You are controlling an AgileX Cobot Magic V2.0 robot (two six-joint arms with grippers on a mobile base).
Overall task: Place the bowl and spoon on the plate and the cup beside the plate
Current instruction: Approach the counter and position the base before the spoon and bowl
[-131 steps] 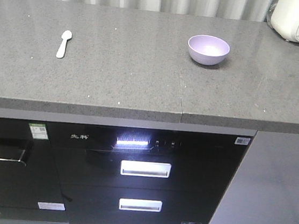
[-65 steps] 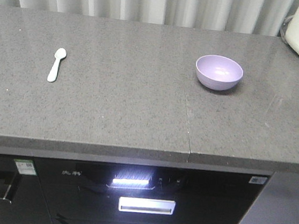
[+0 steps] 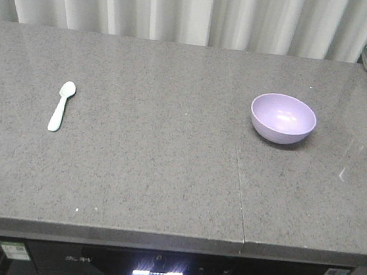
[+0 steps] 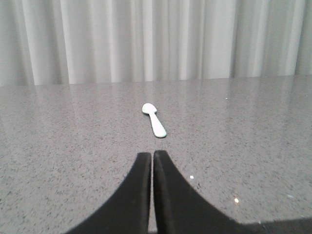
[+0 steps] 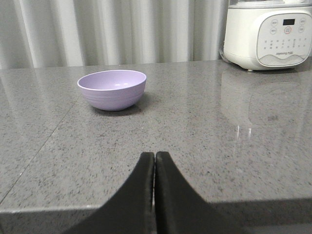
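Bowl (image 3: 283,118): round, deep, smooth pale lavender; upright on the right part of the grey speckled worktop (image 3: 153,174), just right of the slab seam.
Spoon (image 3: 62,106): small, pale mint-green plastic, short handle; lies flat at left, well apart from the bowl.
Left pincer (image 4: 152,155): pressed together, empty, facing the spoon.
Right pincer (image 5: 154,155): pressed together, empty, facing the bowl.

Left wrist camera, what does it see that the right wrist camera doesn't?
Only the left wrist view shows the spoon, lying ahead of the left end effector. Only the right wrist view shows the bowl and a white appliance, ahead of the right end effector. Both show the grey counter, the pale curtain, and a shut end effector.
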